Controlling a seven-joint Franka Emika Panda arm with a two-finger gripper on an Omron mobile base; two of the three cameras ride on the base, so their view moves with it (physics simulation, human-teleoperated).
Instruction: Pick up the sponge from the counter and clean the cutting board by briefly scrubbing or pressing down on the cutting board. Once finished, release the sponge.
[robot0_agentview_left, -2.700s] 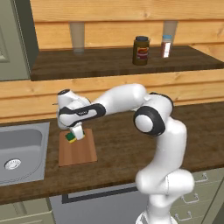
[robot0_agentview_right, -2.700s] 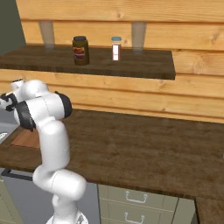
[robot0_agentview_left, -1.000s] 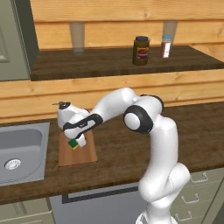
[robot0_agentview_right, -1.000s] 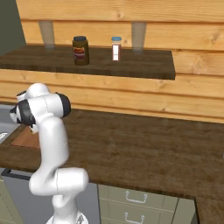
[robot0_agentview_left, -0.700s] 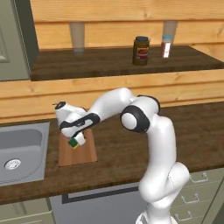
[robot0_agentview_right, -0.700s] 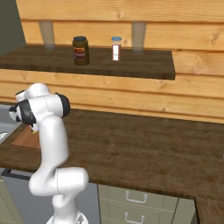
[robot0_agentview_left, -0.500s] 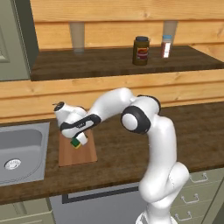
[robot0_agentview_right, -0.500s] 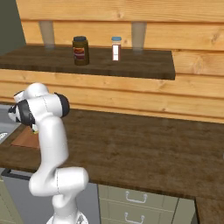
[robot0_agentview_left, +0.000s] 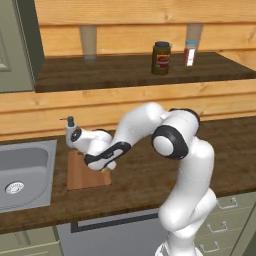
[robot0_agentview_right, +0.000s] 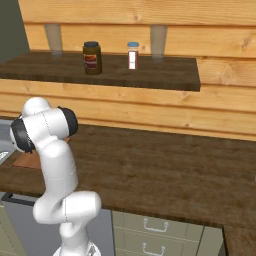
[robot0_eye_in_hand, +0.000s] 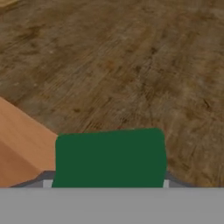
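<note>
- The pick-up step looks done: the small rectangular sponge with a dark green top (robot0_eye_in_hand: 110, 158) sits right at the fingers in the hand view, off the long dark brown wood-grain surface (robot0_agentview_left: 150, 175).
- The fingers (robot0_agentview_left: 109, 167) appear closed on the sponge, since its green face lies squarely between the two grey finger bases; the tips themselves are hidden behind it, so the exact gap cannot be read.
- In the left base view the hand is low over the right edge of the flat reddish-brown wooden cutting board (robot0_agentview_left: 80, 175), near its front right corner.
- In the hand view the board's light wood shows at the lower left, with the sponge seeming to straddle the board's edge, partly over the board and partly over the dark surface.
- Whether the sponge actually presses on the board cannot be told; the scrubbing step is judged to be under way or about to start.
- Left to do: finish the brief press or scrub, then let the sponge go.
- The white arm (robot0_agentview_left: 175, 145) reaches from its base at the front edge, elbow bent high, forearm stretched left and down toward the board, which lies just right of the steel sink (robot0_agentview_left: 20, 170).
- In the right base view the arm (robot0_agentview_right: 45, 130) folds toward the far left edge, where a corner of the board (robot0_agentview_right: 25, 161) peeks out.
</note>
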